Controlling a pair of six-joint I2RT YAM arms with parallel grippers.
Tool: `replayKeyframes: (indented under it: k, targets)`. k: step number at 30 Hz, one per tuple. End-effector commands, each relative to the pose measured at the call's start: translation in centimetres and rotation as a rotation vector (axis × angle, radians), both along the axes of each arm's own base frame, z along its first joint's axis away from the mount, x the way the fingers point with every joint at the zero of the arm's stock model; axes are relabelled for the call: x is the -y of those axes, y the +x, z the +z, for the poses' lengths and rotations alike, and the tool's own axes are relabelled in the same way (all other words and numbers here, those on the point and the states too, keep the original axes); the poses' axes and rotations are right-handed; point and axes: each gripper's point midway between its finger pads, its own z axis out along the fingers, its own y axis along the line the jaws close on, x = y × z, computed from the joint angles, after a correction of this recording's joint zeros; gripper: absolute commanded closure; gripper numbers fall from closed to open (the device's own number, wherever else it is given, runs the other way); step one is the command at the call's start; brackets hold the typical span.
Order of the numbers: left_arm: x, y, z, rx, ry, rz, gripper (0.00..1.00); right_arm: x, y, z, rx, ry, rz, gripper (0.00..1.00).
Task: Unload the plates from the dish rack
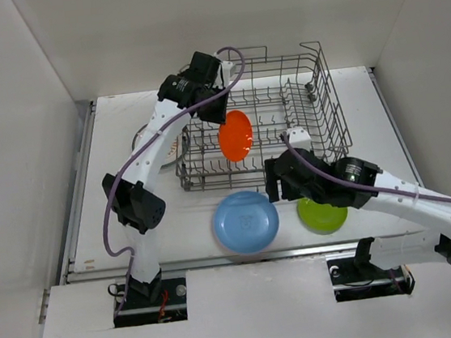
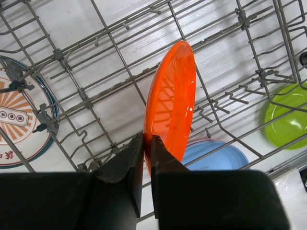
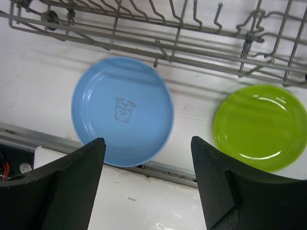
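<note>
The grey wire dish rack [image 1: 299, 103] stands at the back middle of the table. My left gripper [image 1: 217, 111] is shut on the near rim of the small orange plate [image 1: 235, 135], which is held up above the rack. In the left wrist view the fingertips [image 2: 139, 143] pinch the orange plate [image 2: 172, 100] over the dish rack [image 2: 86, 100]. The blue plate [image 1: 247, 221] and the lime green plate [image 1: 322, 215] lie flat in front of the rack. My right gripper [image 1: 278, 186] hovers open and empty above them [image 3: 148, 141]. No pink plate shows.
A white plate with a teal rim and orange sunburst [image 2: 19, 115] lies on the table left of the rack, partly under my left arm [image 1: 176, 148]. White walls close in both sides. The table's front ledge [image 3: 158, 167] runs just below the blue plate [image 3: 122, 110].
</note>
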Motion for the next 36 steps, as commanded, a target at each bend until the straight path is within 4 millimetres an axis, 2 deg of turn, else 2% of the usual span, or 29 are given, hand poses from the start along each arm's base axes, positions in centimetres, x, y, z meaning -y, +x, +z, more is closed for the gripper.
replayKeyframes:
  k: [1, 6, 7, 8, 10, 13, 14, 15, 17, 19, 27, 28, 30, 31, 32, 34, 36]
  targets:
    - [1.3, -0.6, 2.3, 0.008, -0.113, -0.033, 1.0, -2.5, 1.7, 3.2, 0.118, 0.053, 0.08, 0.22]
    - [0.0, 0.6, 1.9, -0.05, -0.165, 0.024, 1.0, -5.0, 4.9, 5.5, 0.227, 0.007, 0.083, 0.22]
    - [-0.6, 0.9, 1.6, -0.057, -0.161, 0.038, 1.0, -5.4, 5.8, 6.9, 0.269, 0.012, 0.062, 0.24]
    - [-0.9, 1.0, 1.3, -0.077, -0.175, 0.053, 1.0, -6.4, 6.6, 6.1, 0.269, -0.023, 0.066, 0.24]
    - [-2.2, 2.1, 1.6, -0.099, -0.232, 0.103, 1.0, -7.8, 7.9, 6.6, 0.308, -0.045, 0.079, 0.28]
    - [-4.0, 3.1, 0.9, -0.15, -0.287, 0.165, 1.0, -9.7, 10.2, 6.3, 0.357, -0.126, 0.073, 0.32]
    - [-4.3, 3.5, 1.1, -0.151, -0.307, 0.173, 1.0, -10.0, 11.2, 7.2, 0.397, -0.135, 0.045, 0.32]
    - [-4.5, 3.4, 0.7, -0.18, -0.321, 0.185, 1.0, -10.6, 12.1, 5.7, 0.393, -0.198, 0.041, 0.33]
    - [-4.9, 3.1, 0.0, -0.222, -0.346, 0.18, 1.0, -9.9, 13.7, 5.6, 0.443, -0.311, -0.037, 0.36]
    - [-4.5, 2.7, -0.7, -0.265, -0.361, 0.172, 1.0, -10.7, 15.0, 4.7, 0.455, -0.421, -0.025, 0.36]
    - [-4.3, 2.8, -1.3, -0.336, -0.43, 0.159, 1.0, -14.2, 15.5, 3.4, 0.475, -0.504, 0.124, 0.37]
    - [-4.3, 2.8, -1.3, -0.336, -0.43, 0.159, 1.0, -14.3, 15.8, 3.6, 0.488, -0.512, 0.111, 0.37]
    - [-4.1, 2.8, -1.6, -0.35, -0.435, 0.153, 1.0, -14.3, 16.5, 2.5, 0.491, -0.584, 0.1, 0.37]
    - [-4.2, 2.6, -1.7, -0.36, -0.431, 0.156, 1.0, -13.6, 17.2, 2.8, 0.494, -0.62, 0.057, 0.37]
    - [-4.6, 2.8, -1.7, -0.358, -0.433, 0.166, 1.0, -13.7, 17.5, 1.4, 0.481, -0.664, 0.055, 0.39]
    - [-4.7, 2.6, -1.6, -0.376, -0.449, 0.162, 1.0, -13.2, 18.1, 0.3, 0.459, -0.717, 0.058, 0.44]
    - [-4.8, 2.5, -2.1, -0.404, -0.467, 0.17, 1.0, -13.0, 18.4, -0.9, 0.437, -0.738, 0.069, 0.6]
